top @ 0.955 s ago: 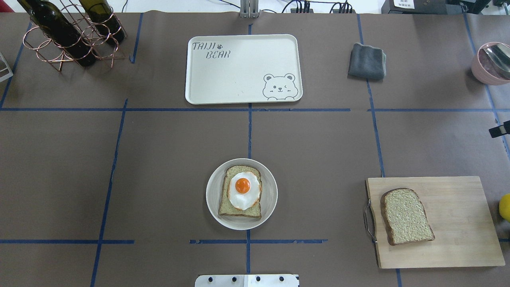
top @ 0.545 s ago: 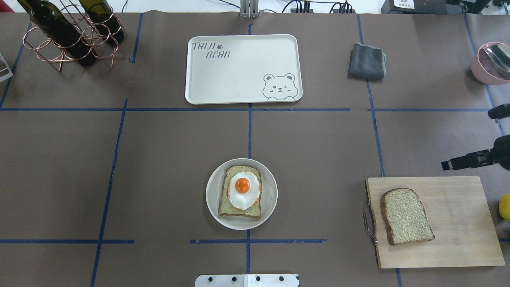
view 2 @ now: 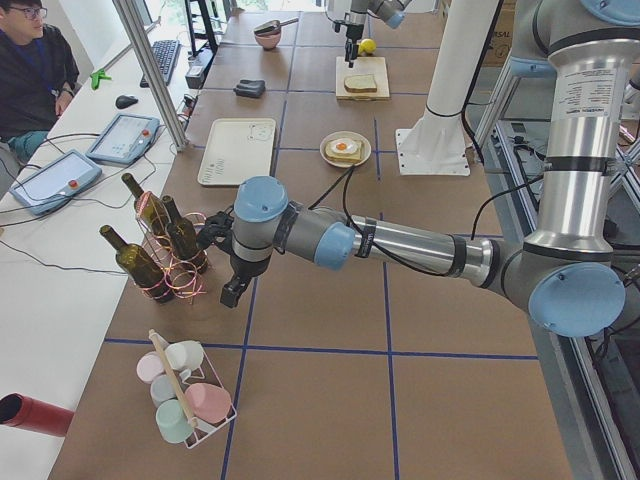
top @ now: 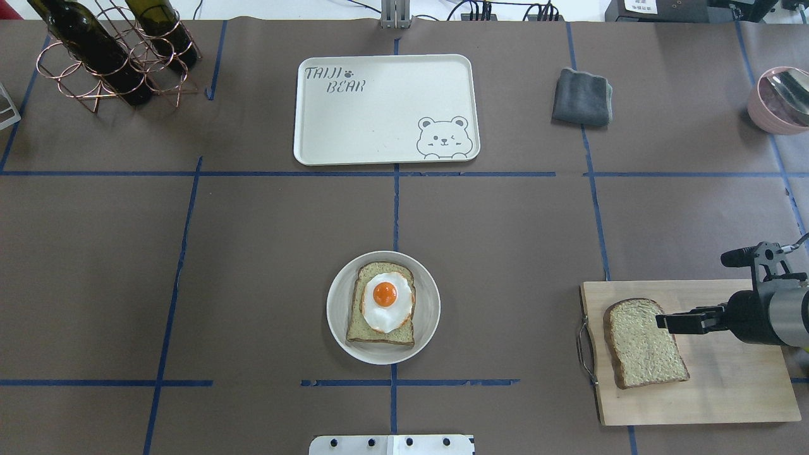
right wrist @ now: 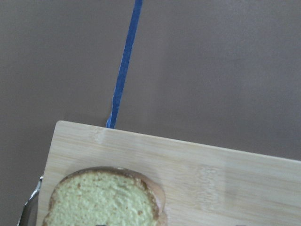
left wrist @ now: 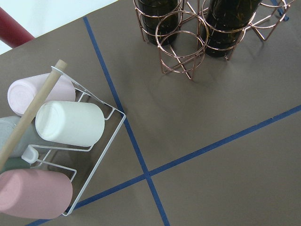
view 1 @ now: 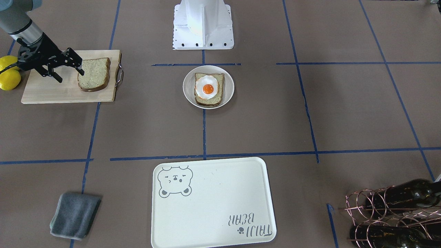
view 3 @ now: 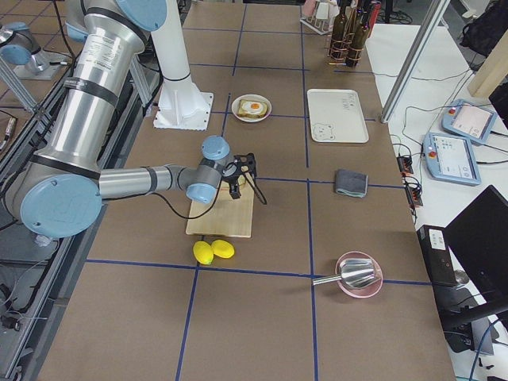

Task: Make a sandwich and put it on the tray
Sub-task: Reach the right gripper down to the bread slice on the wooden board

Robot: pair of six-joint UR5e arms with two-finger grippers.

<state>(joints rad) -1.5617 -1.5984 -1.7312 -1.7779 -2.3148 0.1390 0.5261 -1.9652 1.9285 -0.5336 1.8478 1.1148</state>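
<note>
One bread slice (top: 644, 344) lies on the wooden cutting board (top: 727, 392) at the near right; it also shows in the right wrist view (right wrist: 103, 200). The other slice (top: 379, 332), with the fried egg (top: 387, 300) on top, lies in a round white dish (top: 430, 316). The tray (top: 379, 120) sits at the far centre with nothing on it. My right gripper (top: 693, 290) is open above the board, one finger over the plain slice's right edge. My left gripper (view 2: 230, 293) hangs by the wine rack; it is open.
A copper wine rack with bottles (top: 114, 54) stands at the far left. A grey cloth (top: 581, 98) and a pink bowl with a spoon (top: 780, 101) are at the far right. Lemons (view 1: 8, 74) lie beside the board. A wire cup rack (left wrist: 51, 141) is under the left wrist.
My right gripper has come in from the right edge and moved toward me, from beyond the board to above it and the plain slice. The food has not moved.
</note>
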